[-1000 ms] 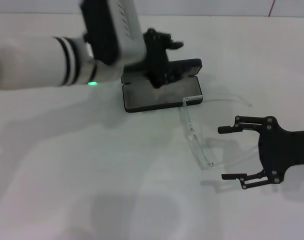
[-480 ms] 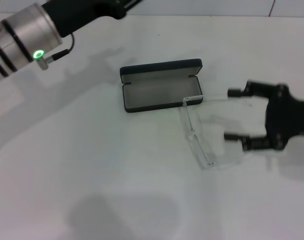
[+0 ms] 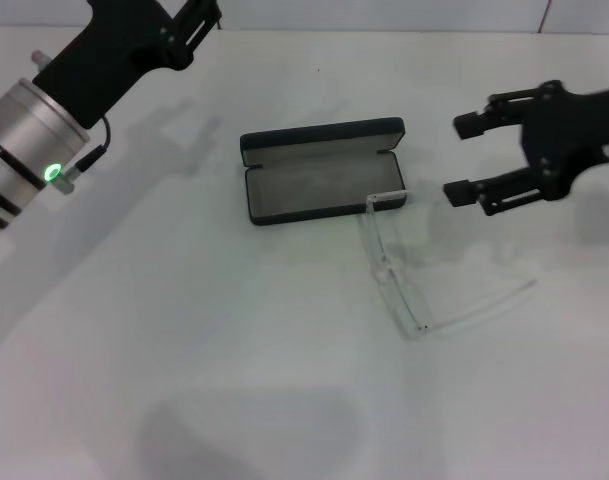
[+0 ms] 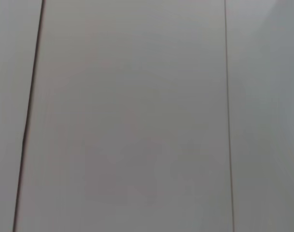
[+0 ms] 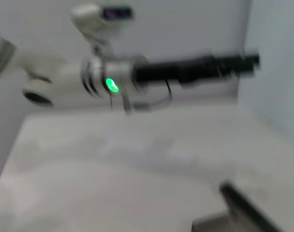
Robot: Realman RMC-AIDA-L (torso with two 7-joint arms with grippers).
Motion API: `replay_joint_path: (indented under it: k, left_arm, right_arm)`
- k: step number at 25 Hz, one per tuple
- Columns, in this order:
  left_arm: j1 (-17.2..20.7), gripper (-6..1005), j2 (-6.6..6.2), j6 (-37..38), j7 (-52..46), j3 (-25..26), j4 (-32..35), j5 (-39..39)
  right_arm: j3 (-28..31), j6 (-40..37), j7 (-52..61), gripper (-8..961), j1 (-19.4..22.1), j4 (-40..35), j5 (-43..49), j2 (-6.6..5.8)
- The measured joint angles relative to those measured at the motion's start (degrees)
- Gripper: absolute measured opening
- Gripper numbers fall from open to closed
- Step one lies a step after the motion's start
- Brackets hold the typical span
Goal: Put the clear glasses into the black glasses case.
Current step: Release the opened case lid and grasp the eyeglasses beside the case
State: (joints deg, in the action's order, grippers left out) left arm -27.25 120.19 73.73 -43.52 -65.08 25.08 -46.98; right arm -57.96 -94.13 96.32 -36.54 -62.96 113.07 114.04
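The black glasses case (image 3: 324, 170) lies open at the table's middle, grey lining up and lid toward the back. The clear glasses (image 3: 394, 280) lie in front of its right end. One clear arm rests on the case's front right corner, and the other stretches out to the right. My right gripper (image 3: 464, 157) hovers open and empty to the right of the case, behind the glasses and apart from both. My left gripper (image 3: 189, 20) is raised at the back left, far from the case. The right wrist view catches a corner of the case (image 5: 243, 208).
The white table (image 3: 234, 350) stretches wide in front and to the left. The left forearm (image 3: 44, 130), with a green light on it, crosses the back left corner. The left wrist view holds only pale wall panels (image 4: 137, 121).
My left arm has lifted off the case and swung away to the back left. My right gripper has moved from the front right of the glasses back to beside the case.
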Motion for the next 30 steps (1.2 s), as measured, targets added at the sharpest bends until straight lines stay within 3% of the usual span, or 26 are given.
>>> replay_joint_path:
  k: [5,10,16,20,30]
  left_arm:
    - [0.2,480,0.01,0.6,2.3,0.1,-1.9,0.5]
    - [0.1,481,-0.04,0.3,4.1,0.1,-2.2,0.6]
    - [0.3,481,-0.12,0.2,4.8,0.1,-2.3,0.6]
    - [0.5,480,-0.19,0.2,4.8,0.1,-2.6,0.7]
    - [0.8,480,-0.22,0.2,4.4,0.5,-3.1,1.5]
  right_arm:
    - [-7.8,-1.2,16.3,810,-10.0,-3.4,15.1,0.10]
    - [-16.9,-2.3,14.2,811,-16.4,-3.5,21.2,0.64]
    - [-25.8,1.1,-4.7,810,-14.2,-6.1,23.0,1.64]
    - [-26.4,5.0,-12.2,809,-12.9,-6.8,22.9,1.58]
    - [-29.0,3.7,-23.3,798,-16.5,-7.2,23.9,1.60]
